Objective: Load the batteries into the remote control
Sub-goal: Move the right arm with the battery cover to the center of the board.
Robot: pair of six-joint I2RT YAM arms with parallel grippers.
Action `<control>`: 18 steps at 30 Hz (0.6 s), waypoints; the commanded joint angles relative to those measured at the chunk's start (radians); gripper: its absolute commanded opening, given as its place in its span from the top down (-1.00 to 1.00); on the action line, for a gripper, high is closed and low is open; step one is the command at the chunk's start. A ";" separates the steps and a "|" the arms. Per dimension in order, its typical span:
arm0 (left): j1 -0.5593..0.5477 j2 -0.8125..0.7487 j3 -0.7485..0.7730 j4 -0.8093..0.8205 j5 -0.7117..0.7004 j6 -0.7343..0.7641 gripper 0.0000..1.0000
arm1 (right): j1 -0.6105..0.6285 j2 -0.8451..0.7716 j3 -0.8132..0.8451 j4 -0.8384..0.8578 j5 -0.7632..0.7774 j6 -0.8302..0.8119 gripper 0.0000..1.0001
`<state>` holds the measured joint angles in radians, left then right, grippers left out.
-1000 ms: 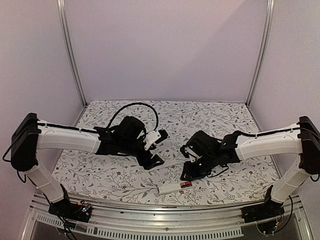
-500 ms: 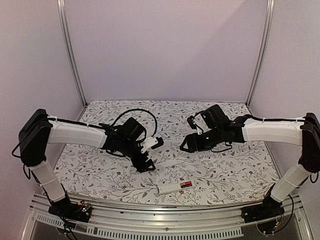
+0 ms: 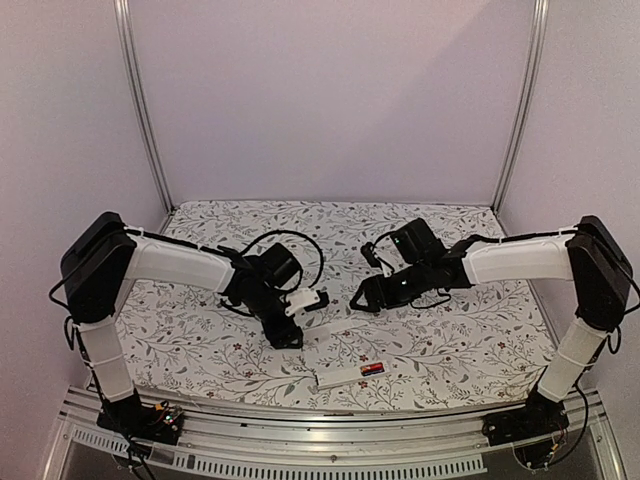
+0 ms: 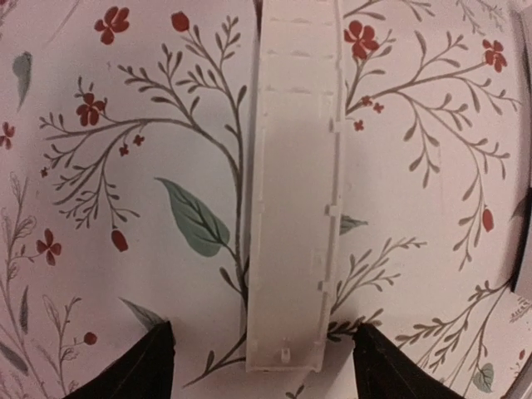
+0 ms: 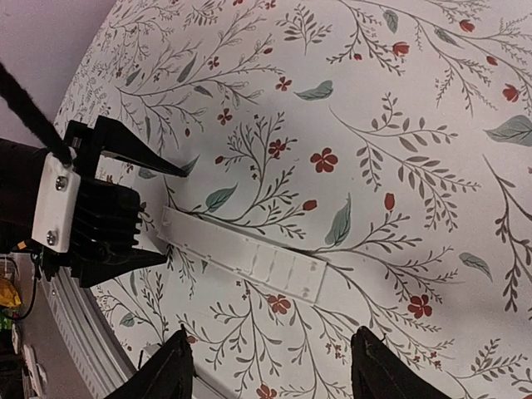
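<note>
walls (image 3: 330, 100): pale lilac | posts (image 3: 143, 110): aluminium | table (image 3: 470, 350): leaf-and-red-flower cloth | light: soft

White cover strip (image 4: 291, 208) was found between the left gripper's (image 4: 262, 337) spread jaws, bare floral cloth (image 4: 125, 208) either side. Room ahead-left of the right gripper (image 5: 270, 337) was taken up by the left gripper.

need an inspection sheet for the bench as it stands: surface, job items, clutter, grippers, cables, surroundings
surface: floral cloth, lying flat.
job's things: remote control near the front edge; batteries show red-black at its right end, count unclear.
clutter: white cover strip flat on the cloth, apart from the remote control.
grippers: left gripper open, fingertips either side of the strip's end; right gripper open, empty.
cables: black loop at the left wrist.
surroundings: plain walls, metal frame posts.
</note>
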<state>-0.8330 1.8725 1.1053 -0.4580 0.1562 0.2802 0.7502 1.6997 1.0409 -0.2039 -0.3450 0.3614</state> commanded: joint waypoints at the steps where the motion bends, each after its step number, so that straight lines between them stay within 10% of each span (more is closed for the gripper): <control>1: 0.010 0.045 -0.009 -0.040 0.031 0.003 -0.38 | 0.000 0.074 0.013 0.039 -0.037 0.008 -0.27; 10: 0.009 0.049 -0.028 -0.053 0.064 -0.006 0.14 | 0.000 0.190 0.051 0.067 -0.101 0.029 -0.20; 18: 0.008 0.002 -0.058 -0.051 0.060 -0.010 0.09 | 0.000 0.176 0.034 0.072 -0.108 0.026 -0.19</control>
<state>-0.8299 1.8732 1.0931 -0.4316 0.1974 0.2802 0.7502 1.8790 1.0679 -0.1490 -0.4343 0.3847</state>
